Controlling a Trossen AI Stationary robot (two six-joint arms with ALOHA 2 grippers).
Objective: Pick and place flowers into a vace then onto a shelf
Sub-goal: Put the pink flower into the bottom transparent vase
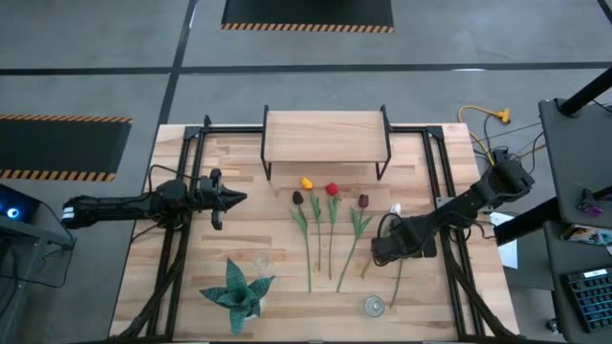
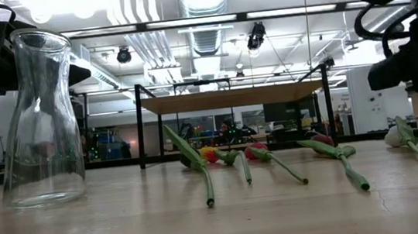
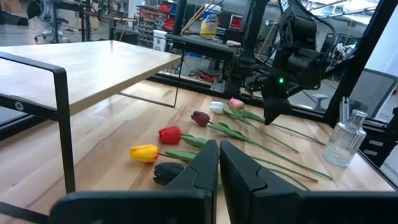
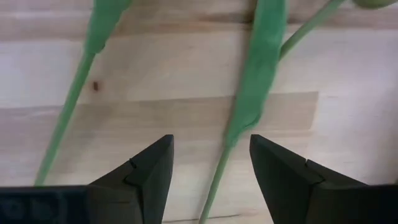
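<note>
Several flowers lie flat on the table in front of the shelf [image 1: 325,134], stems toward the near edge: yellow [image 1: 306,183], black [image 1: 297,198], red [image 1: 332,189], maroon [image 1: 363,201], white, pink [image 1: 396,208]. My right gripper [image 1: 387,250] points down, open, over the pink flower's stem [image 4: 217,180]. Its fingers stand on either side of the stem without touching it. The white flower's stem [image 4: 68,106] runs beside it. My left gripper [image 1: 234,198] is shut and level at the table's left. A clear glass vase [image 2: 38,119] stands upright on its base near the front.
A teal star-shaped plant [image 1: 234,291] sits at the near left. A small ribbed glass bottle [image 1: 373,306] stands near the front edge, between the stems. Black frame rails [image 1: 182,239] run along both table sides. Bare wood lies between the left gripper and the flowers.
</note>
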